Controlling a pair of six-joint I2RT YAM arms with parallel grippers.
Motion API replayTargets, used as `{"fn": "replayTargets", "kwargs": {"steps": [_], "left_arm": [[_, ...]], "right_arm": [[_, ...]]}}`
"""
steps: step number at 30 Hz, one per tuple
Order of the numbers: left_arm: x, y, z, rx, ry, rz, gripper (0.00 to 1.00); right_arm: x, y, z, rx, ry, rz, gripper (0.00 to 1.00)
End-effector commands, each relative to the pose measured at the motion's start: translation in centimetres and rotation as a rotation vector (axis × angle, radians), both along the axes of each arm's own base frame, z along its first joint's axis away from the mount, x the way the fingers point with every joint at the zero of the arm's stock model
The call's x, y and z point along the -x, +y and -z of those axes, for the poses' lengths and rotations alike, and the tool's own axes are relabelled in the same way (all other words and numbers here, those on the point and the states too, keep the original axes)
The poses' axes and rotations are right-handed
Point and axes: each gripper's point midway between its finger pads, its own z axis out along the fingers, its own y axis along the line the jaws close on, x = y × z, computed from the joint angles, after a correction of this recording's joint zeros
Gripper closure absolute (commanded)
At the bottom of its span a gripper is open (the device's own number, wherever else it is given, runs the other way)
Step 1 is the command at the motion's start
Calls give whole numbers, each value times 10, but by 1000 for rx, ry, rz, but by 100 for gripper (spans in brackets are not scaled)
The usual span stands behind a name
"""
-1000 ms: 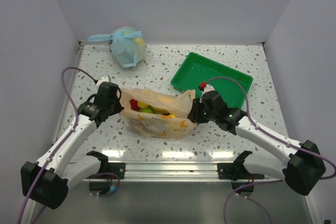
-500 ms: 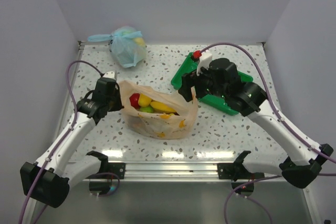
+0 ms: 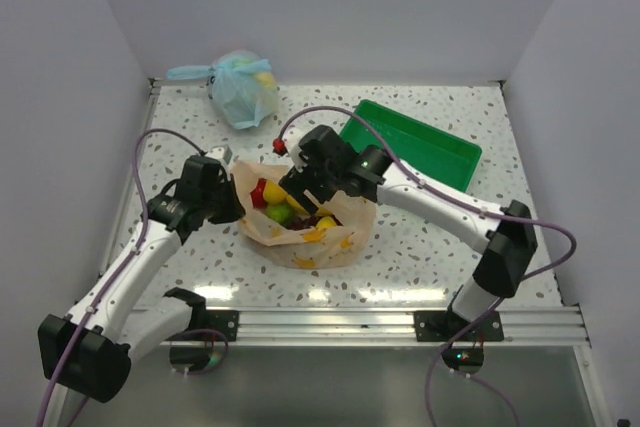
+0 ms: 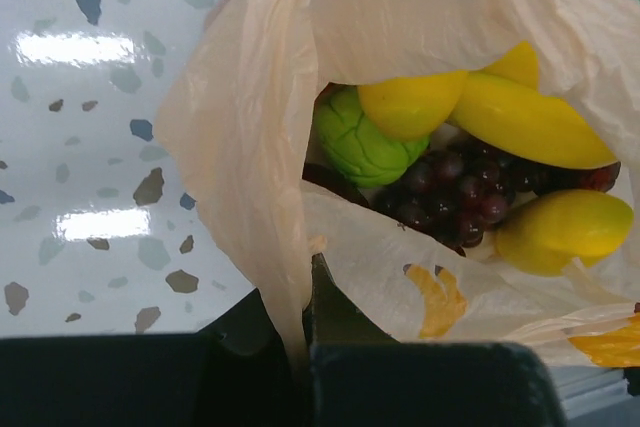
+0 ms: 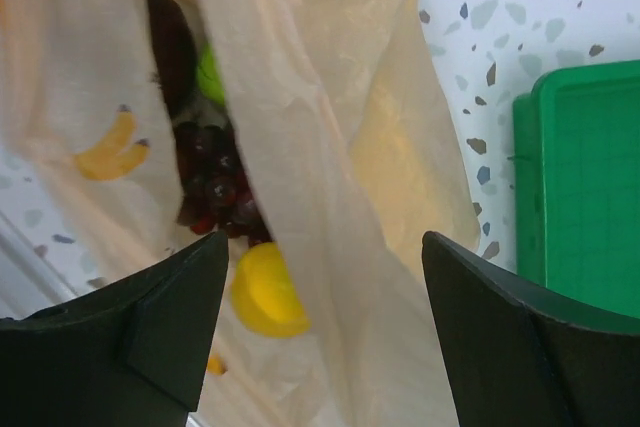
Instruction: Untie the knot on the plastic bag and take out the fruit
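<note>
Translucent pale-orange plastic bag (image 3: pixel 320 242) slumped on counter (image 3: pixel 430 247), mouth open. Heaped inside: yellow bananas (image 4: pixel 525 122), green leafy vegetable, purple grapes (image 4: pixel 455 192), yellow mango (image 4: pixel 560 232), red apple (image 3: pixel 258 193).

Bright even light, tabletop (image 4: pixel 70 47) glare

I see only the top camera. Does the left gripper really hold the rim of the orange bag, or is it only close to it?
Observer: It holds it. In the left wrist view the left gripper is shut on a fold of the plastic bag.
Operator: Does the right gripper hold any fruit?
Observer: No. The right wrist view shows the right gripper open, with its fingers wide apart above the bag film and nothing between them.
Operator: What is deep inside the bag?
Observer: The left wrist view shows dark purple grapes beside a green leafy vegetable, partly under the yellow pieces.
</note>
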Motion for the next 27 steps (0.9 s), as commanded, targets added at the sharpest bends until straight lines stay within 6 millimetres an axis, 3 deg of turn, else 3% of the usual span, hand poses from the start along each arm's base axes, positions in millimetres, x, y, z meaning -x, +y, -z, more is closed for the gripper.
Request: {"fn": "replayTargets", "kwargs": {"steps": [1,3,4,6,7,9,11,13,17,24,27], "left_arm": [[18,-12,3,85,43,39,100],[28,-12,9,94,72,46,100],[32,-12,9,100,72,47,100],[43,-14,16,118,101,62,100],[47,-16,15,134,101,71,100],[56,-15,23,138,128,78,100],[61,-13,26,131,131,79,100],[63,-10,27,119,127,74,100],[56,-9,19,121,95,57,100],[38,-10,3,132,49,6,100],[34,-8,0,127,39,-7,100]], "right_arm": [[-34,-3,31,105,-73,63,18],[-53,-2,43,98,-59,115,25],[-71,-10,59,102,-17,160,28],[-103,-22,59,31,9,287,34],[-113,-23,66,9,39,339,35],[-138,-32,63,-44,59,428,35],[-145,-29,68,-81,116,468,34],[-149,-22,52,-111,112,456,31],[-128,-9,26,-137,96,342,22],[-50,5,-43,-69,-96,152,17],[-22,14,-51,-80,-129,108,19]]}}
